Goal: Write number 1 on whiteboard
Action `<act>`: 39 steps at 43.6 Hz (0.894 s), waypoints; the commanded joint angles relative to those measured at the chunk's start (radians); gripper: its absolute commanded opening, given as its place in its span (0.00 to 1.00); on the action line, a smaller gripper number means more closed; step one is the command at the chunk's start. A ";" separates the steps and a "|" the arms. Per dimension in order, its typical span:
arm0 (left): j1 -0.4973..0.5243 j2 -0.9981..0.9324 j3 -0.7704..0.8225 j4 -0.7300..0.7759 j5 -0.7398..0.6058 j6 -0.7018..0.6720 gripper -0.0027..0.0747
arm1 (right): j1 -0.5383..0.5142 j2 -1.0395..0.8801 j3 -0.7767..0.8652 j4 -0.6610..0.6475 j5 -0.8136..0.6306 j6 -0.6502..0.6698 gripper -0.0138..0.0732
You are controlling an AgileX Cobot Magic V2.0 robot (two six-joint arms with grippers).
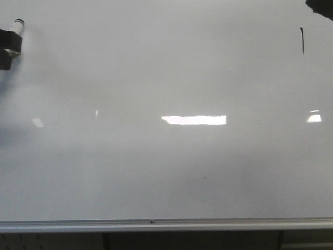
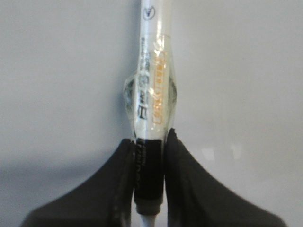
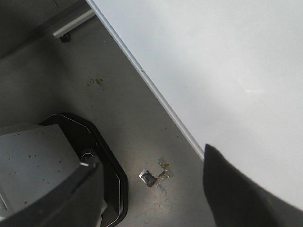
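The whiteboard (image 1: 166,172) is glossy white with a silver bottom frame and fills the front view. The number 1 (image 1: 302,40) is a short black near-vertical stroke at its upper right. My left gripper (image 1: 6,49) is at the far left edge, shut on the white-and-black marker pen (image 1: 17,28). In the left wrist view the jaws (image 2: 150,161) clamp the pen's black band, and the pen (image 2: 152,90) points out over the board. My right gripper (image 3: 151,175) is open and empty beside the board's edge (image 3: 156,97); only a dark part of it shows in the front view (image 1: 320,8).
Glare patches (image 1: 193,120) lie across the middle of the board. In the right wrist view a grey floor with a scrap of tape (image 3: 154,176) and a black-edged base (image 3: 102,151) lie off the board's side.
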 commanded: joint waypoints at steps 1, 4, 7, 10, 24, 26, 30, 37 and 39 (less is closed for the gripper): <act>0.001 0.006 -0.028 -0.022 -0.128 -0.011 0.13 | -0.004 -0.025 -0.030 0.032 -0.034 0.002 0.72; -0.002 0.022 -0.030 -0.022 -0.139 -0.011 0.16 | -0.004 -0.025 -0.030 0.032 -0.040 0.002 0.72; -0.002 0.034 -0.030 -0.022 -0.150 -0.011 0.21 | -0.004 -0.025 -0.030 0.032 -0.046 0.002 0.72; -0.002 0.041 -0.030 -0.022 -0.152 -0.011 0.32 | -0.004 -0.025 -0.030 0.032 -0.048 0.002 0.72; -0.002 0.031 -0.030 -0.022 -0.122 -0.011 0.59 | -0.004 -0.025 -0.030 0.032 -0.047 0.002 0.72; -0.002 0.009 -0.032 -0.017 -0.088 -0.007 0.59 | -0.004 -0.025 -0.030 0.032 -0.045 0.014 0.72; -0.002 -0.058 -0.032 0.016 0.013 -0.005 0.59 | -0.004 -0.028 -0.032 0.015 -0.036 0.081 0.72; -0.002 -0.232 -0.032 0.100 0.281 -0.005 0.59 | -0.004 -0.056 -0.040 -0.071 0.006 0.272 0.72; -0.002 -0.284 -0.032 0.119 0.355 -0.005 0.59 | -0.004 -0.070 -0.047 -0.106 0.019 0.359 0.72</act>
